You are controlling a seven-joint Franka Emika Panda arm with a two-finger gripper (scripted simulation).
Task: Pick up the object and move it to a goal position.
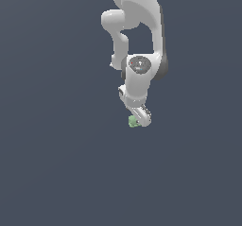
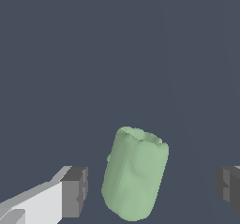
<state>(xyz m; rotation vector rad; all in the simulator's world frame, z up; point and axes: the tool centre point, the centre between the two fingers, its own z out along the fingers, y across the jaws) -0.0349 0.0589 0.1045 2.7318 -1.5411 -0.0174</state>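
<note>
Clearly the white robot claw [image 2: 150, 192] stands wide open in the wrist view: one dark grey finger pad [image 2: 75, 191] on a white finger shows at the lower left of the frame, the other pad at the lower right edge, with a broad gap between them, and neither pad touches anything. Between the pads sits the pale green, lumpy, stubby piece [image 2: 136, 174], shaped like a short rounded cylinder with an uneven, dented top rim and a soft fold down its side. It leans slightly and lies nearer the left pad than the right, with a sliver of dark surface showing on its left and a wider stretch on its right. In the exterior view the claw [image 1: 140, 118] hangs at the end of the glossy white arm [image 1: 137, 40], which comes down from the top centre of the frame. The green piece [image 1: 133, 121] shows just at the claw's lower left tip, small against it, on the plain slate-grey desk [image 1: 56, 163].
</note>
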